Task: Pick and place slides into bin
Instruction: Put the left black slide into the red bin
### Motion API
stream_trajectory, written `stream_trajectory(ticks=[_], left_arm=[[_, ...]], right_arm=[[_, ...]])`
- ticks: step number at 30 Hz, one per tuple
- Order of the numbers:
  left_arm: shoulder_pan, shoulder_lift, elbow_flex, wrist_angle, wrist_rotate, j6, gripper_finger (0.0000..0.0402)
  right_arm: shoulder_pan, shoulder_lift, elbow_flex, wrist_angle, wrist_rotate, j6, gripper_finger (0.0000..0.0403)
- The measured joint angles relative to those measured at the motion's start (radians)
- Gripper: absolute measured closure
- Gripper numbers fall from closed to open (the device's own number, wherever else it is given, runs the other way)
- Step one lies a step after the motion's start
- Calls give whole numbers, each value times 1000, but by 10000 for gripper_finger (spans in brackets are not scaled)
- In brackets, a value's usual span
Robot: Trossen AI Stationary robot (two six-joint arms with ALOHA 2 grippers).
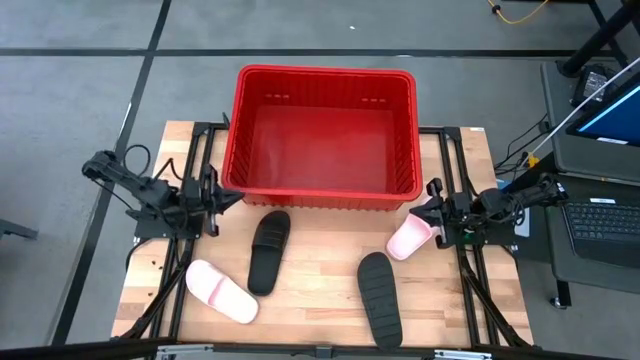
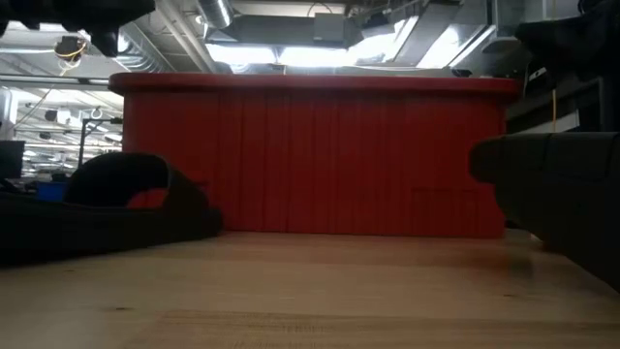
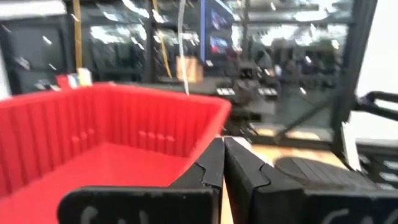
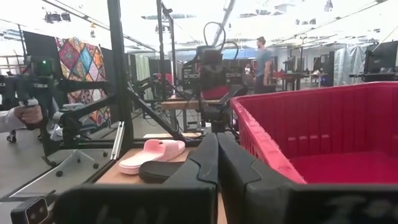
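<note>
The high view looks straight down on the whole table (image 1: 330,300) with the red bin (image 1: 322,135) at its far side. The low view sits at table height, close, facing the bin's near wall. Each wrist view looks forward past its own closed fingers (image 3: 233,165), across the bin's rim, into the room beyond.

A robotics lab: metal rigs (image 4: 118,93), a laptop (image 1: 610,215), cables, bright ceiling lights (image 2: 320,39).

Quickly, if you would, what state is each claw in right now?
Left claw: closed, holding nothing.
Right claw: closed, holding nothing.
</note>
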State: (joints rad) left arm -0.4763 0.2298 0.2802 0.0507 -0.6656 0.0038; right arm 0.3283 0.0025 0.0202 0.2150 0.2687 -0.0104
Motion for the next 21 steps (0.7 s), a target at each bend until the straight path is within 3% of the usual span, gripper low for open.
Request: stream_trajectory(ticks=[5, 12, 17, 21], left_arm=[[0, 27, 119, -175, 10, -68, 398], [0, 80, 148, -209, 30, -77, 395], [0, 119, 148, -247, 49, -213, 394], [0, 158, 148, -244, 49, -227, 396]], right_arm=[[0, 1, 28, -24, 0, -68, 397], [0, 26, 86, -85, 1, -43, 397], [0, 137, 194, -186, 61, -39, 397], [0, 254, 299, -245, 62, -76, 397]])
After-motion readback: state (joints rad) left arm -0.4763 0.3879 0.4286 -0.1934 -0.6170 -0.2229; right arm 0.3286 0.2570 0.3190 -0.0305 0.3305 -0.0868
